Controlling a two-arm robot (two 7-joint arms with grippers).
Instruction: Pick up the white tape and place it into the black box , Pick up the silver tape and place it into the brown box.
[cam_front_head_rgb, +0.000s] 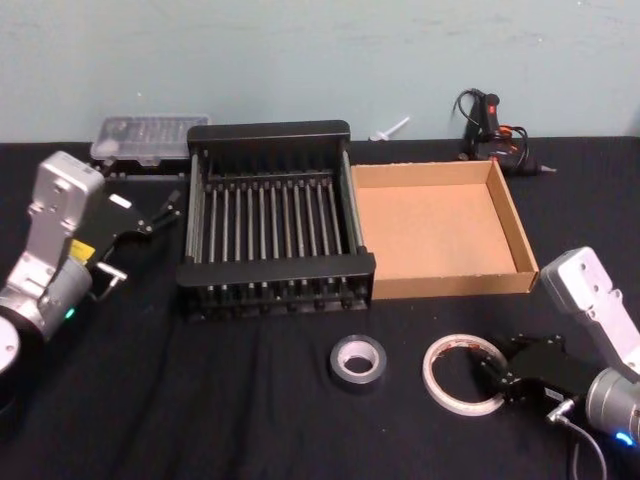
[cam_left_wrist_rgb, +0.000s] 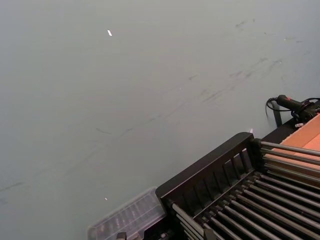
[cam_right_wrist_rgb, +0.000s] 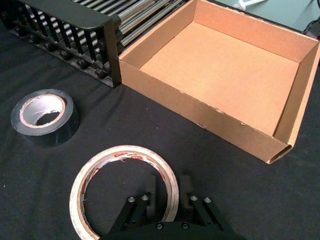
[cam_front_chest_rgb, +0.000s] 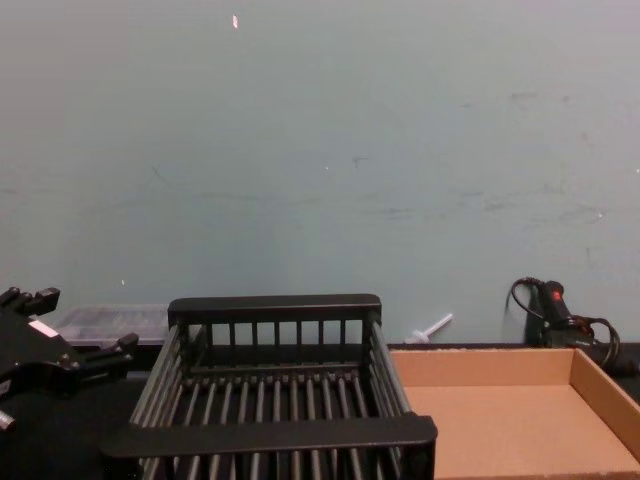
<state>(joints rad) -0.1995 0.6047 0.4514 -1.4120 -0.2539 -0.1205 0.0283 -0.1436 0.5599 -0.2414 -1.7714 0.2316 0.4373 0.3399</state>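
Your right gripper (cam_right_wrist_rgb: 167, 192) sits low over the desk (cam_front_head_rgb: 250, 420) at the near right, its fingers (cam_right_wrist_rgb: 150, 186) parted and straddling the near-right rim of the white tape (cam_right_wrist_rgb: 125, 192); one finger lies inside the ring, the other just outside it, and you cannot tell whether they yet press on the band; the ring lies flat on the black cloth, in front of the brown box (cam_front_head_rgb: 437, 285). The silver tape (cam_front_head_rgb: 358, 362) lies flat just to the left of the white ring, apart from it, near the front wall of the black box (cam_front_head_rgb: 277, 270); in the right wrist view it shows as a dark thick roll (cam_right_wrist_rgb: 46, 116) with a pale core. The black box stands at the middle of the desk with nothing on its slatted floor; the brown box stands touching its right side, its plain floor bare. Your left gripper (cam_front_head_rgb: 165, 208) hangs at the far left, beside the left wall of the black box, its fingers spread and holding nothing. A clear plastic case (cam_front_head_rgb: 148, 138) lies behind it by the wall; a black tool with cables (cam_front_head_rgb: 492, 132) lies behind the brown box.
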